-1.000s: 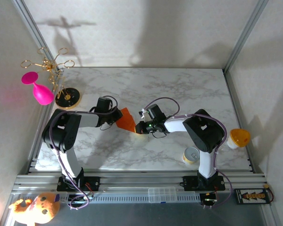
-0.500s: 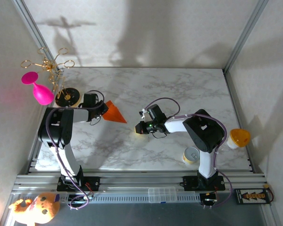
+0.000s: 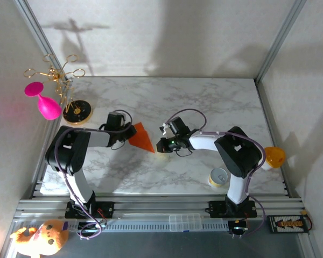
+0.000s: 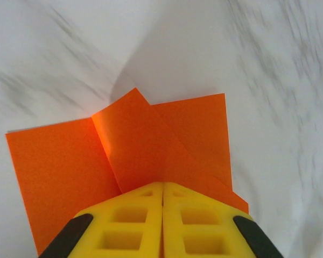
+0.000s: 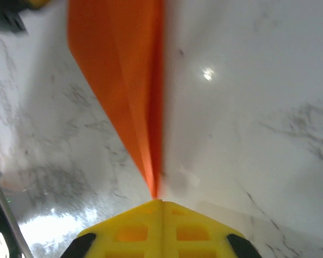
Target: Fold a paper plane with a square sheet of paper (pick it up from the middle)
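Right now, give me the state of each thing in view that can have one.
paper plane, folded into a narrow dart, held at its wide end
left gripper, shut on the paper plane
right gripper, shut, the plane's tip reaching its fingertips; no grip on it can be made out
yellow can, upright
pink goblet, tilted, not standing upright

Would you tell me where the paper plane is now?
Top view: the paper plane is left of centre, held by the left gripper, tip beside the right gripper.
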You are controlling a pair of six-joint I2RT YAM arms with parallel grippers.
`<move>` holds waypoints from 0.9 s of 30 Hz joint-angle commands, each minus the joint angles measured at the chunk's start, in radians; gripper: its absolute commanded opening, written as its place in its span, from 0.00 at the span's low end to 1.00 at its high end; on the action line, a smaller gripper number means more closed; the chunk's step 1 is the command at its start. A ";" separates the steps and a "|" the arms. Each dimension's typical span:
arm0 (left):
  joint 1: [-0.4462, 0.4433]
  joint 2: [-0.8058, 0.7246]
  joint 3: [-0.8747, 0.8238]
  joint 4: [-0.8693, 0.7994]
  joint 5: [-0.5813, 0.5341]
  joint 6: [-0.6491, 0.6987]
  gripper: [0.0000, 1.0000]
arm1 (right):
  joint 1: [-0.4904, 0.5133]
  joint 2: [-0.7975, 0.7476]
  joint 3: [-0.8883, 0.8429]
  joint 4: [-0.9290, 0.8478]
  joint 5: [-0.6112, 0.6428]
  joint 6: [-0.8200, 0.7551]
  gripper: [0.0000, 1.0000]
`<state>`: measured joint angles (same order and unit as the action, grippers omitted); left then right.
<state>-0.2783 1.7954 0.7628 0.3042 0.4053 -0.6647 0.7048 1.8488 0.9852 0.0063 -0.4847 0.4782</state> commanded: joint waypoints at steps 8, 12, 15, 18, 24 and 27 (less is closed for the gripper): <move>-0.168 -0.023 -0.007 -0.060 0.027 -0.060 0.07 | 0.009 0.042 0.077 -0.022 0.007 -0.021 0.00; -0.171 0.000 0.005 -0.051 0.029 -0.065 0.07 | 0.015 0.072 0.053 -0.015 -0.029 -0.020 0.00; -0.171 0.004 0.007 -0.048 0.022 -0.071 0.07 | 0.022 0.090 0.029 -0.020 -0.025 -0.025 0.00; -0.170 -0.001 0.007 -0.052 0.005 -0.071 0.08 | 0.022 0.108 0.005 -0.041 0.006 -0.032 0.00; -0.140 -0.013 0.041 -0.122 -0.088 -0.041 0.10 | 0.019 0.130 -0.046 -0.110 0.096 -0.054 0.00; -0.117 -0.010 0.056 -0.135 -0.114 -0.025 0.10 | 0.016 0.142 -0.071 -0.118 0.109 -0.053 0.00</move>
<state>-0.4240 1.7821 0.7902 0.2226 0.3729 -0.7212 0.7181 1.9247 0.9897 0.0452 -0.4900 0.4522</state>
